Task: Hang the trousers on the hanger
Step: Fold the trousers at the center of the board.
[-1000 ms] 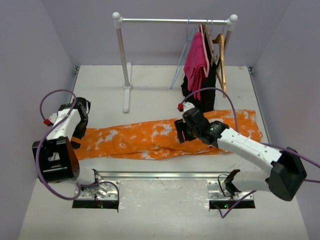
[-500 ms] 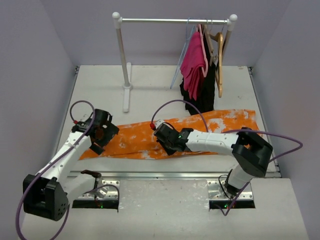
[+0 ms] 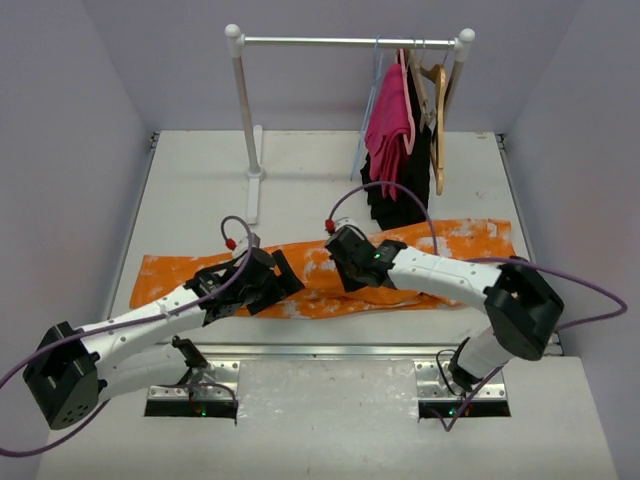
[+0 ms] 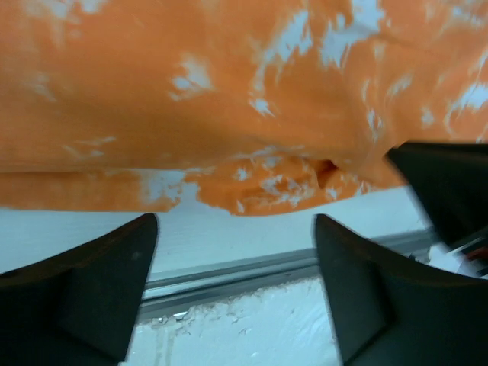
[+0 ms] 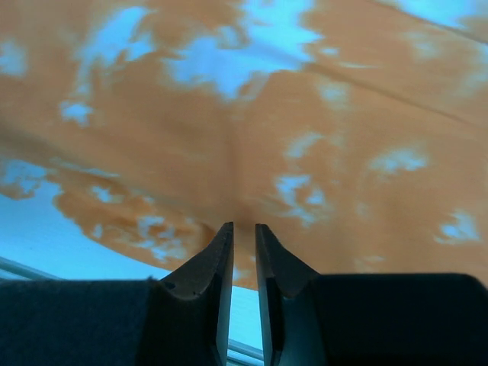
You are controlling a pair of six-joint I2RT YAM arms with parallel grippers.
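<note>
orange trousers (image 3: pixel 460 242) lie flat on the worktop (image 3: pixel 200 180), wire hanger (image 3: pixel 358 150) up on the rail (image 3: pixel 320 42). right hand (image 5: pixel 244 229) narrow, still empty above the cloth; left hand (image 4: pixel 235 225) gapes wide over the near edge: bite deep before lifting.

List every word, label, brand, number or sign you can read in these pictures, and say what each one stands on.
None: no view holds any readable text.
The trousers carry only white blotches, no print or tag.
The left pincer and right pincer are plain black, with no label showing.
The rack bears no sign or number.
</note>
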